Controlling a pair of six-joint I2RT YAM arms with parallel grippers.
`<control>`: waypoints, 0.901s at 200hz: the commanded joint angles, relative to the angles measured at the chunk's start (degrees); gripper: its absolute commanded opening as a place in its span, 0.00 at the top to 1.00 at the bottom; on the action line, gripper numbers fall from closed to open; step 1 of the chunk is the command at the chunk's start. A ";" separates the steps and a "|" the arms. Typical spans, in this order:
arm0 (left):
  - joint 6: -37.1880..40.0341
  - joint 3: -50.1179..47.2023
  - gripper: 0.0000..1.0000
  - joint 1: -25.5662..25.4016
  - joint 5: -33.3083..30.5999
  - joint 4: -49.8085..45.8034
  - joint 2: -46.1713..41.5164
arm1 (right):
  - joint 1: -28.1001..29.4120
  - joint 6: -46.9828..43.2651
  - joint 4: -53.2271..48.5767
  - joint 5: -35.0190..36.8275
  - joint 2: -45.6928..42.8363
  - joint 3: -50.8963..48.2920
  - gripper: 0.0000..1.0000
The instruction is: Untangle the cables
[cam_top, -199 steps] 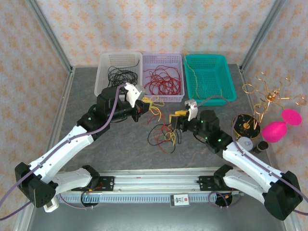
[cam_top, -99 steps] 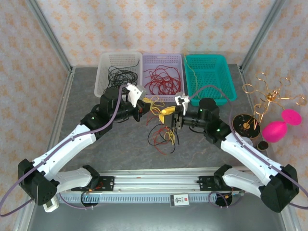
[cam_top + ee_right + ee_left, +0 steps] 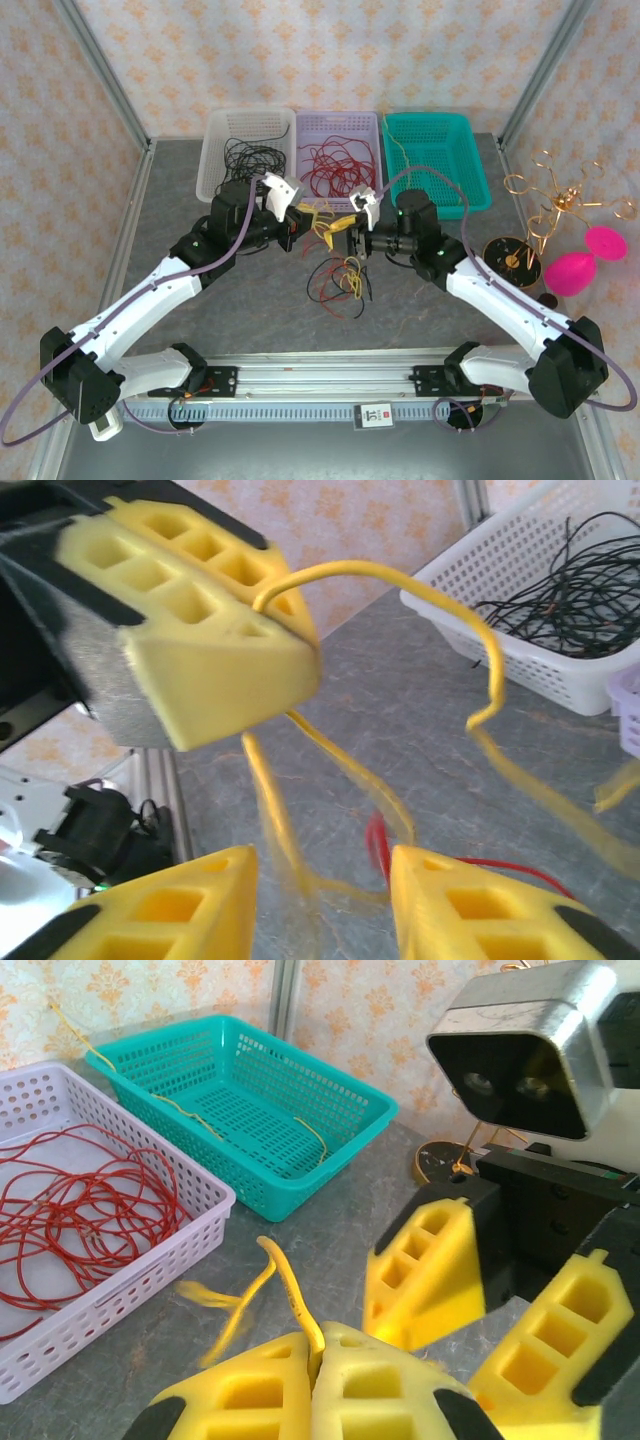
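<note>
The cables lie as a small knot of red, yellow and black strands (image 3: 338, 280) on the grey table between the arms. My left gripper (image 3: 306, 221) hangs above and to the left of the knot, shut on a yellow cable (image 3: 285, 1295) that rises from its fingertips (image 3: 318, 1345). My right gripper (image 3: 346, 228) faces it from the right, very close, with its jaws open. In the right wrist view, blurred yellow strands (image 3: 275, 820) run from the left gripper's finger (image 3: 200, 630) down through the gap of the right gripper (image 3: 320, 880). A red strand (image 3: 378, 845) lies below.
Three baskets stand at the back: a white one with black cables (image 3: 250, 150), a lilac one with red cables (image 3: 340, 160) and a teal one (image 3: 437, 160) holding a yellow strand. A gold wire stand (image 3: 560, 195), pink shapes (image 3: 585, 260) and a black disc (image 3: 510, 257) sit far right.
My right gripper has swung left and up from beside the knot until it is just in front of the left gripper. The left gripper has stayed almost still, holding the yellow cable.
</note>
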 commanded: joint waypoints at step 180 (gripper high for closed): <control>-9.45 7.08 1.00 6.06 -21.04 4.29 8.15 | 0.25 -2.01 -8.16 27.84 -11.96 -3.25 1.00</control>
